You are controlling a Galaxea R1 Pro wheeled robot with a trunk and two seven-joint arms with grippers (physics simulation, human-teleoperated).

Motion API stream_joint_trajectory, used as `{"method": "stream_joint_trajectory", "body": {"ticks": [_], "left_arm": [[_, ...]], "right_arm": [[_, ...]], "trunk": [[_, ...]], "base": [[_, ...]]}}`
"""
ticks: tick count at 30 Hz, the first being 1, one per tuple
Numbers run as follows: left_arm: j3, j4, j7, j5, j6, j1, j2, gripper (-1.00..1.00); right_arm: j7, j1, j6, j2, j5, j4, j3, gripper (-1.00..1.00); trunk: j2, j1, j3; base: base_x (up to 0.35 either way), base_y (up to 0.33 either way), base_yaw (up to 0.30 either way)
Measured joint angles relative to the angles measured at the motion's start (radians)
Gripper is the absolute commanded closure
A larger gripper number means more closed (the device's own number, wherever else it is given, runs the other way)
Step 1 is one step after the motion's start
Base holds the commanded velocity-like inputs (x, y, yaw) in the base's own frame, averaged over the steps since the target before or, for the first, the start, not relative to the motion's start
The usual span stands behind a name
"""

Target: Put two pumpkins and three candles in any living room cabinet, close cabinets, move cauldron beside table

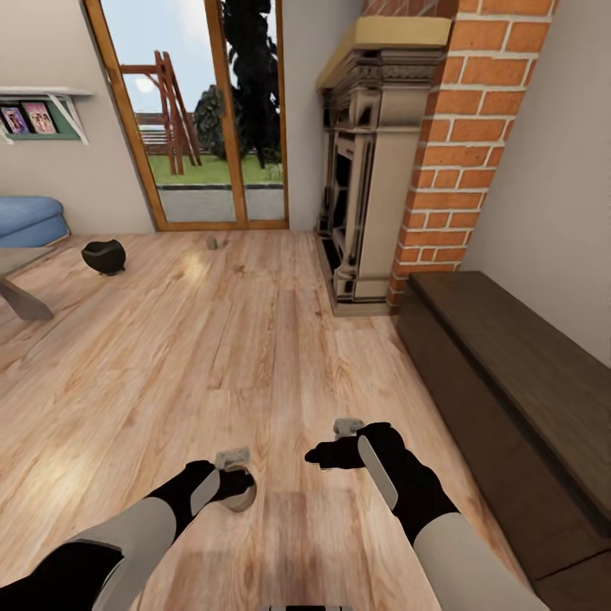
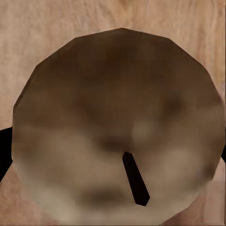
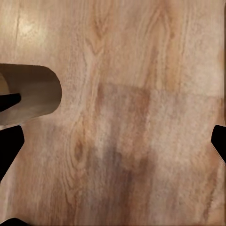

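Tan wax first, in the head view: short candle clamped in the left gripper, low over the wooden floor, near the robot. Right gripper just beside it, holding nothing. Long dark cabinet along the right wall, front panels shut. Black cauldron far to the left, near the corner of the grey table. Small grey-brown object far off by the glass door, perhaps another candle, but too small to tell.

In the left wrist view: round top of the candle with its dark wick, very close, with a dark finger pressed against its side. Seems a firm hold.

In the right wrist view: fingers wide apart over bare floor, the candle at one side.

To do this step well, probably: turn toward the cabinet on the right, hold the candle upright and the grip firm, and carry it low. Open one front panel with the free right gripper before bringing the candle in. Approach slowly, since a handle-less panel may slip from the fingers.
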Motion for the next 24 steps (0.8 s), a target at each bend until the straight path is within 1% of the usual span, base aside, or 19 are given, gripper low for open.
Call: {"method": "stream_joint_trajectory", "body": {"ticks": [3,10,19,21,24], "left_arm": [[0.000,-0.030,-0.003,-0.001,0.006,0.000,0.007,1.00],[-0.001,-0.064,-0.007,-0.001,0.015,0.000,0.022,1.00],[0.000,-0.056,-0.002,0.007,0.014,0.000,0.022,1.00],[0.003,-0.056,-0.002,0.007,0.014,0.000,0.021,1.00],[0.020,-0.056,-0.002,0.007,0.013,0.000,0.021,1.00]], "right_arm": [[0.000,0.000,-0.001,0.000,0.000,0.000,-0.001,-1.00],[0.000,0.000,-0.003,-0.001,-0.001,0.000,-0.001,-1.00],[0.000,0.000,-0.003,-0.001,-0.001,0.000,0.001,-1.00],[0.000,0.000,-0.004,-0.002,0.000,0.000,0.001,-1.00],[0.000,0.000,-0.004,-0.001,0.000,0.000,0.001,-1.00]], "trunk": [[0.001,-0.001,0.016],[0.002,-0.004,0.055],[0.004,-0.009,0.104],[0.005,-0.009,0.114],[0.006,-0.011,0.131]], "base": [[0.000,0.000,0.000],[0.000,0.000,0.000],[0.000,0.000,0.000],[0.000,0.000,0.000],[0.000,0.000,0.000]]}}
